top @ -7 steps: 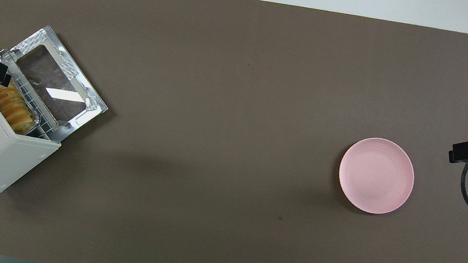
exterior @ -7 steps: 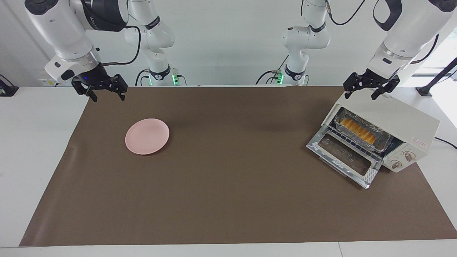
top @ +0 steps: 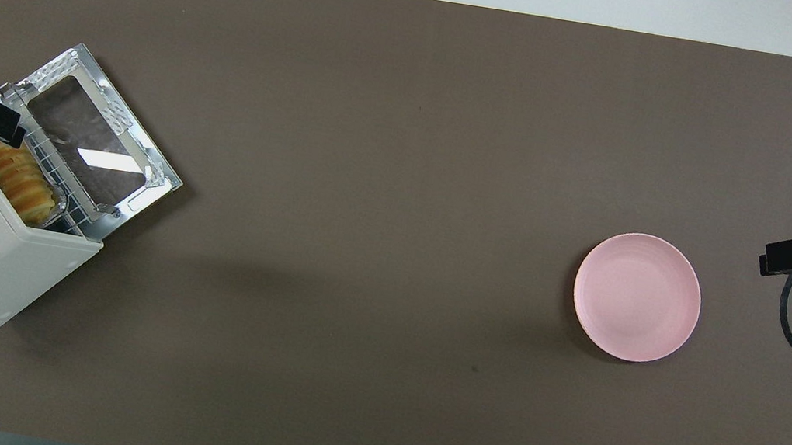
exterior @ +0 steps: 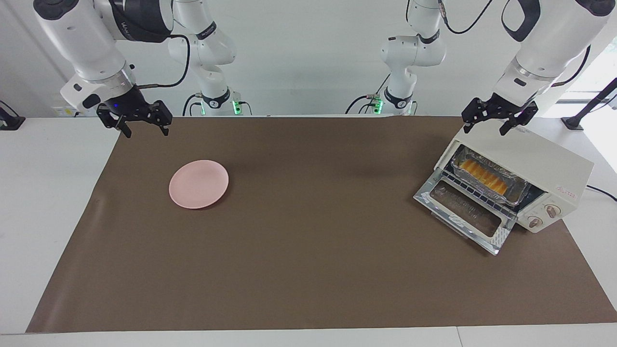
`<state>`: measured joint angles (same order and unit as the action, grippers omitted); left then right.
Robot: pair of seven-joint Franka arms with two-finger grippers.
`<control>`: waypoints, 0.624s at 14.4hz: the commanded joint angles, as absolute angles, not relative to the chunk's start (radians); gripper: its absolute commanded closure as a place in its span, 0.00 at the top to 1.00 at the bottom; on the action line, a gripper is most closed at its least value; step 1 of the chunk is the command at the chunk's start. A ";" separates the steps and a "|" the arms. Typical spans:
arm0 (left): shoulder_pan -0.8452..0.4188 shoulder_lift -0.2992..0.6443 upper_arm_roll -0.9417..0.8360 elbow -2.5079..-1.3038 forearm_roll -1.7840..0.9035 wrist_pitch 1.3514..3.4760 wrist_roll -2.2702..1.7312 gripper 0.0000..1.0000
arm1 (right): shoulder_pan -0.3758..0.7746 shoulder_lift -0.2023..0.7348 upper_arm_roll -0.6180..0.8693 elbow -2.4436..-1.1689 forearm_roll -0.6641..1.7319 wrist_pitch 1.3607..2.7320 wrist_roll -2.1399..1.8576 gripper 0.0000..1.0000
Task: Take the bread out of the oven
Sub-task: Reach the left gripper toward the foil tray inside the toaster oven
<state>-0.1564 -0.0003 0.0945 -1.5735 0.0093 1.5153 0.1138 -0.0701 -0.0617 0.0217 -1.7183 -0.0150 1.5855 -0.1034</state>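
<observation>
Inside the oven, at the left arm's end of the desk, the bread lies in a silver tray on the rack, and the door hangs down open. The left hand is up over the oven's top, fingers apart, holding nothing. The right hand waits well apart from the oven, above the desk's edge near a pink plate, open too

We count one toaster oven with two knobs, one bread loaf in one foil tray inside it, one pink plate, and two grippers, left and right.
</observation>
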 commanded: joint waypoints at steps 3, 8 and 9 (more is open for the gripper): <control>-0.202 -0.014 0.104 -1.607 0.023 1.613 -0.152 1.00 | -0.083 -0.074 0.029 -1.726 0.003 1.578 -0.117 1.00; -0.092 0.037 0.110 -1.688 0.069 1.834 -0.328 1.00 | -0.083 -0.074 0.029 -1.726 0.003 1.578 -0.117 1.00; -0.087 0.046 0.112 -1.728 0.096 1.880 -0.415 1.00 | -0.083 -0.074 0.028 -1.726 0.003 1.578 -0.115 1.00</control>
